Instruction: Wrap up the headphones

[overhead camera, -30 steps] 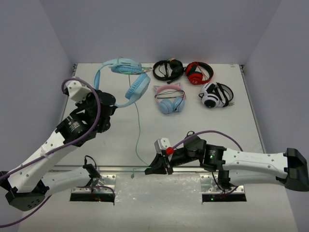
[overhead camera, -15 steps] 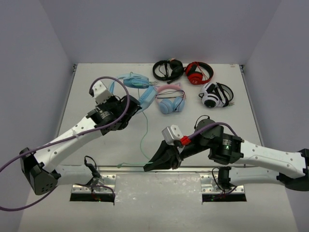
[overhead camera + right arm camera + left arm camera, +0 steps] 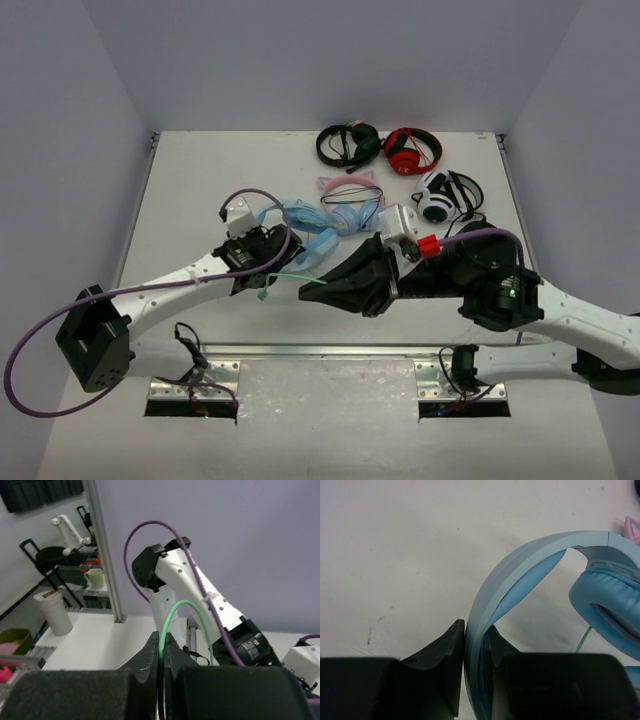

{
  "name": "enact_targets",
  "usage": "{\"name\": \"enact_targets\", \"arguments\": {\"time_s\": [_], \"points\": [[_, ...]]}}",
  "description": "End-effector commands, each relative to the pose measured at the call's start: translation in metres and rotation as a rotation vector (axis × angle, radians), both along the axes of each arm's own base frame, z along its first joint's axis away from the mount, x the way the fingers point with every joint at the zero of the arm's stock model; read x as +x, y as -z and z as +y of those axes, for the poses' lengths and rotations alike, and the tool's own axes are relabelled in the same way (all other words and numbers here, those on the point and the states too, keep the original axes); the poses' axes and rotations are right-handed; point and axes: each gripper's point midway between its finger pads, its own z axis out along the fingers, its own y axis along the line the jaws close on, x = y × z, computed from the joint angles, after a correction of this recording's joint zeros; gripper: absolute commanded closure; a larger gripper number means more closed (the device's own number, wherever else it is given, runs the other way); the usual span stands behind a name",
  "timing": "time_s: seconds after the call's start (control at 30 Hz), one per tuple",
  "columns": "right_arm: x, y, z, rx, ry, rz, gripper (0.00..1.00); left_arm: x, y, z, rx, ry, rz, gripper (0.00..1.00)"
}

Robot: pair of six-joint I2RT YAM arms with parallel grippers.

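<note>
Left wrist: left tool (image 3: 475, 628) around headphones (image 3: 606, 600) headband (image 3: 520, 564), right tool (image 3: 161, 641) around cable (image 3: 185, 602).

Light blue headphones (image 3: 520, 562) mid-table; thin green cable (image 3: 582, 639) attached

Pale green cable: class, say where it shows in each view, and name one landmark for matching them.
Top external: pale green cable lies near the centre, at the right tool.
Left wrist: a short strip at the right, below the ear cup.
Right wrist: a loop rising from the closed tool, centre.
Landmark: the light blue headband, top and left wrist only.
</note>
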Motion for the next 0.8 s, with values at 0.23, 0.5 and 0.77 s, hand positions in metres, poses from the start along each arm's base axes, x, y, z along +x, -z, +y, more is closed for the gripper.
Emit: {"name": "enact_targets", "arguments": {"time_s": [0.23, 0.5, 0.77], "points": [[0.073, -0.081, 0.010, 0.117, 0.384, 0.159, 0.99, 0.022, 0.002, -0.090, -0.260, 0.308, -0.088, 1.00], [0.129, -0.052, -0.004, 0.087, 0.722, 0.268, 0.99, 0.010, -0.028, -0.143, -0.328, 0.674, -0.181, 1.00], [0.190, -0.049, -0.047, 0.127, 1.081, 0.260, 0.99, -0.026, -0.016, -0.179, -0.309, 0.939, -0.185, 0.99]]}}
